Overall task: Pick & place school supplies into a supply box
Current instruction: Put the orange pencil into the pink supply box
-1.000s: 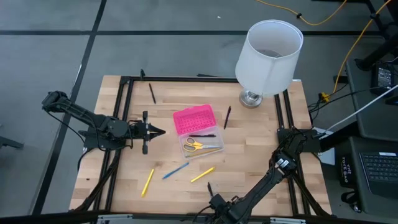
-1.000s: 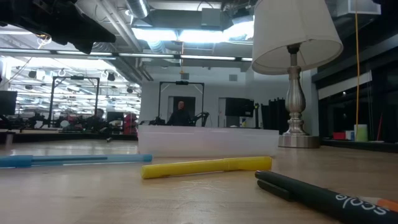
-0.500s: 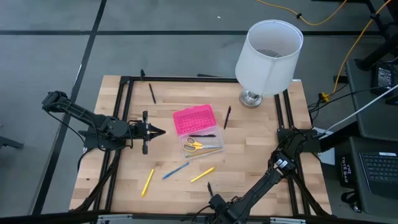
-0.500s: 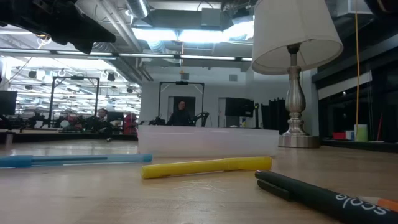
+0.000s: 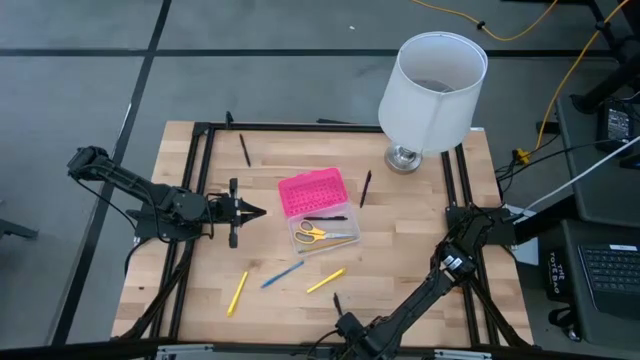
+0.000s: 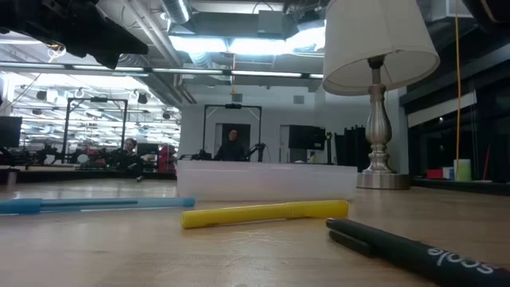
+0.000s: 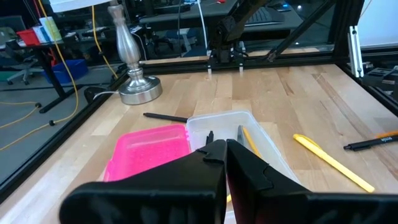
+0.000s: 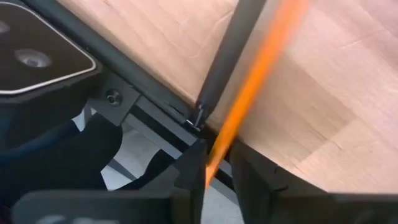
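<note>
Your right gripper [image 8: 214, 168] sits at the table's six o'clock edge, its jaws narrowed around the tip of an orange pencil [image 8: 261, 68], a black pen [image 8: 225, 59] lying beside it; whether they bite firmly yet you cannot tell from here. I judge it has gone low over the frame bar because these two lie right at the edge.

Your left gripper [image 7: 225, 155] hangs pinched together and empty at nine o'clock, pointing at the supply box [image 5: 325, 232] at centre; it looks parked clear of the drop zone.

The pink lid [image 5: 311, 192] is folded back toward twelve, so the clear base is open; yellow-handled scissors [image 5: 310, 233] already lie in it. A blue pen [image 5: 282, 274] and two yellow pens [image 5: 326, 280] wait toward six.
</note>
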You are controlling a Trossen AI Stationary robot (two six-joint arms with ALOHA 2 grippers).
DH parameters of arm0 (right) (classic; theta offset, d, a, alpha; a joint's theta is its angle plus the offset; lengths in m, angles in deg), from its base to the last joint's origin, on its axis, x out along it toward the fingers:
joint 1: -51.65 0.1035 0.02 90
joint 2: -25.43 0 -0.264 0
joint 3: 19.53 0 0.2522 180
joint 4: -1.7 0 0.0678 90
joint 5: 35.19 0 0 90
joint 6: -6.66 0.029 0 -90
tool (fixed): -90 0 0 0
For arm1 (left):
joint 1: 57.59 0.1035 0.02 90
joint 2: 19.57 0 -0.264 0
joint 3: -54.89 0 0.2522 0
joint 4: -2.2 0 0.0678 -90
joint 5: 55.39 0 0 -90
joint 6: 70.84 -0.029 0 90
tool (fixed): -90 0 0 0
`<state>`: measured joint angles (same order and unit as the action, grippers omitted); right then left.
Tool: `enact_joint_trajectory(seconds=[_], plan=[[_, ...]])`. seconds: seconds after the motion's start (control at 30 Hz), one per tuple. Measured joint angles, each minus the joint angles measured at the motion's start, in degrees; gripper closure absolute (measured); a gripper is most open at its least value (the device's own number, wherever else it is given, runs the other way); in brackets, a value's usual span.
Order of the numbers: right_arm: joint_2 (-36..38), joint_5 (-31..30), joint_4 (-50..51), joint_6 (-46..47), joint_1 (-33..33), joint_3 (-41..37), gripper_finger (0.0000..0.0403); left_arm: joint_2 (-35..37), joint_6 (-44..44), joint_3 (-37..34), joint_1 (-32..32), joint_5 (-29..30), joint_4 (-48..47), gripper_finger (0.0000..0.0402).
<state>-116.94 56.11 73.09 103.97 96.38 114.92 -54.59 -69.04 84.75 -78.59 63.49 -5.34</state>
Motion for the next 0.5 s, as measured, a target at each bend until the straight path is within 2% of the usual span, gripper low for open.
enact_joint_trajectory(seconds=[0.27,0.5], plan=[[0.0,0.2,-0.2,0.0,-0.5,0.0,0.038,0.0,0.0,0.0,0.0,0.0,0.0,0.0396],[0.0,0.3,0.6,1.4,-0.6,0.0,0.038,0.0,0.0,0.0,0.0,0.0,0.0,0.0396]])
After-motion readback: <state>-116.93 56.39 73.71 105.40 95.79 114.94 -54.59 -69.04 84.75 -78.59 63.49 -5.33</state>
